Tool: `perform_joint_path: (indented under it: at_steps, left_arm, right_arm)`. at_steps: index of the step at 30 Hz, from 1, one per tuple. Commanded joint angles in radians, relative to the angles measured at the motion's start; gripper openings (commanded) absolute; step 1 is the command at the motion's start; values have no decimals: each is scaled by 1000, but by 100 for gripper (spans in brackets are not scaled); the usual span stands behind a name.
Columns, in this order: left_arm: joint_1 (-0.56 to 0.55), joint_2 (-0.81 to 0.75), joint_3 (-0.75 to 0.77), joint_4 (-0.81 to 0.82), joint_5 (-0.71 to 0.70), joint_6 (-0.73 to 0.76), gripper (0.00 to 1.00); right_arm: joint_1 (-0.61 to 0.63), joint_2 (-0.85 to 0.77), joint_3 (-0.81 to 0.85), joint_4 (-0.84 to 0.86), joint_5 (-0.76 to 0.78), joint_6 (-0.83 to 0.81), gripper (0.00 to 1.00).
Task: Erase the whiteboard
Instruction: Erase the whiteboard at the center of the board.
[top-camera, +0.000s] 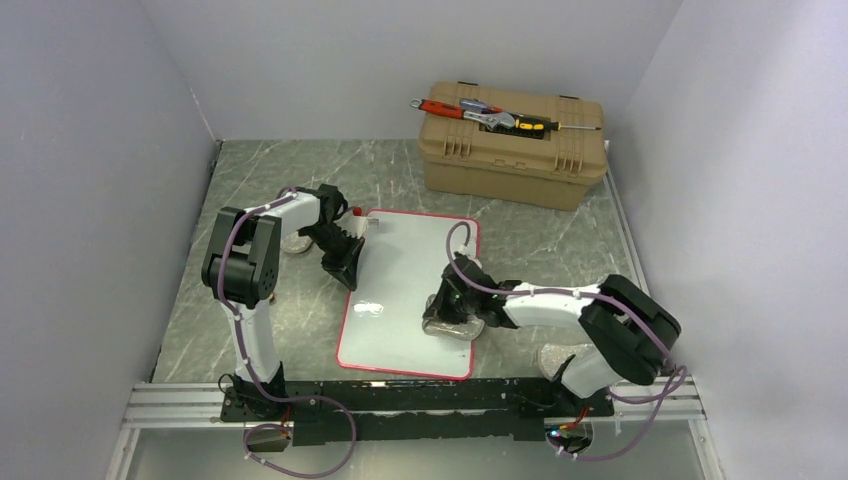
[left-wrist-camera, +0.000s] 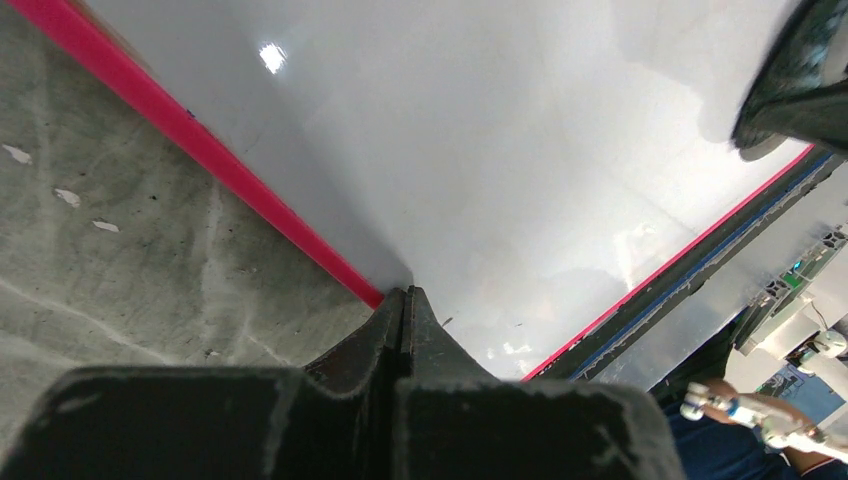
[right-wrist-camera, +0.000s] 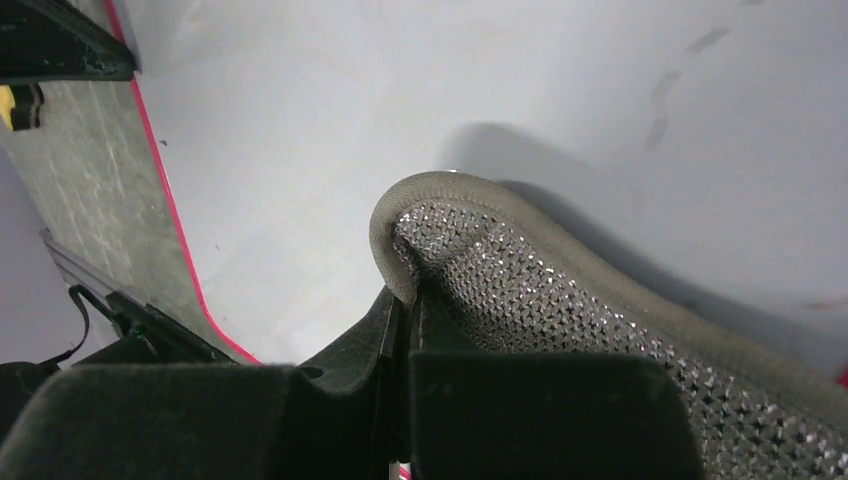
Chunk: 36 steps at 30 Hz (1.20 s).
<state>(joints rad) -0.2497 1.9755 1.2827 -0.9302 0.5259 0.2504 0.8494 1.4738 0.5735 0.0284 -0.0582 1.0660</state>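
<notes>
The whiteboard (top-camera: 400, 265) lies flat mid-table, glossy white with a thin red rim. My left gripper (top-camera: 350, 278) is shut with nothing in it, its tips resting at the board's left rim; in the left wrist view the left gripper (left-wrist-camera: 407, 296) meets the whiteboard (left-wrist-camera: 480, 150) just inside the red rim. My right gripper (top-camera: 447, 306) is shut on a grey wiping cloth (top-camera: 452, 327) lying on the board's lower right part. The right wrist view shows the right gripper (right-wrist-camera: 408, 300) pinching the cloth's (right-wrist-camera: 520, 275) folded edge. Faint grey marks (right-wrist-camera: 690, 45) remain on the whiteboard (right-wrist-camera: 300, 120).
A tan toolbox (top-camera: 513, 145) stands at the back right with pliers, a wrench and a screwdriver (top-camera: 490, 115) on its lid. Grey round pads lie by the left arm (top-camera: 295, 243) and the right arm (top-camera: 560, 358). Walls close in on three sides; a rail (top-camera: 400, 395) runs along the near edge.
</notes>
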Motion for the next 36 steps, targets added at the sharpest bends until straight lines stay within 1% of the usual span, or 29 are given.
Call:
perform_joint_path:
  at_steps: [1, 2, 4, 6, 8, 9, 11, 12, 14, 15, 17, 20, 22, 23, 24, 26, 27, 29, 30, 32, 35, 36]
  left_arm:
    - [7, 8, -24, 54, -101, 62, 4]
    - [9, 5, -29, 56, -101, 65, 4]
    - [13, 5, -35, 57, -103, 67, 4]
    - [16, 8, -34, 53, -104, 68, 4]
    - [21, 4, -39, 58, -105, 67, 4]
    - [25, 0, -39, 58, -103, 68, 4]
    - [28, -2, -41, 55, -101, 71, 4]
    - [29, -3, -45, 56, -102, 74, 4]
    - [32, -4, -48, 60, -101, 77, 4]
    - [33, -2, -48, 60, -102, 79, 4]
    - [35, -1, -47, 57, -101, 79, 4]
    - [36, -6, -48, 60, -99, 81, 4]
    - [38, -8, -48, 58, -100, 80, 4]
    - [38, -8, -47, 55, -97, 80, 4]
    - [38, -9, -44, 52, -96, 79, 4]
    - [38, -16, -44, 54, -95, 78, 4]
    - [38, -16, -43, 52, -94, 76, 4]
    - [38, -18, -41, 49, -94, 76, 4]
    - [39, -19, -42, 48, -95, 75, 4]
    - [41, -26, -45, 44, -98, 75, 4]
    - [48, -40, -47, 40, -98, 81, 4]
    - [51, -44, -46, 38, -97, 83, 4]
  right_arm:
    - [91, 194, 76, -56, 26, -26, 0]
    - [134, 266, 164, -41, 8, -36, 0]
    - [210, 425, 365, -64, -32, -80, 0]
    - [257, 555, 532, -83, -67, -117, 0]
    - [269, 625, 616, -113, -87, -126, 0]
    - [260, 620, 615, -125, -78, -116, 0]
    - [225, 544, 514, -94, -65, -91, 0]
    - [204, 484, 429, -76, -54, -75, 0]
    - [147, 342, 258, -74, -15, -43, 0]
    - [118, 268, 141, -83, 1, -28, 0]
    - [76, 104, 1, -126, 40, -2, 0]
    - [63, -111, -127, -231, 113, 43, 0]
    - [69, -198, -185, -240, 117, 89, 0]
    - [92, -204, -206, -220, 112, 111, 0]
    - [117, -183, -212, -192, 111, 133, 0]
    - [157, -77, -174, -103, 82, 141, 0]
    - [175, 4, -128, -69, 67, 125, 0]
    - [204, 169, 26, -47, 24, 66, 0]
    - [212, 239, 105, -44, 5, 33, 0]
    - [218, 330, 244, -53, -24, -21, 0]
    - [197, 385, 404, -114, -33, -90, 0]
    - [176, 395, 428, -138, -39, -107, 0]
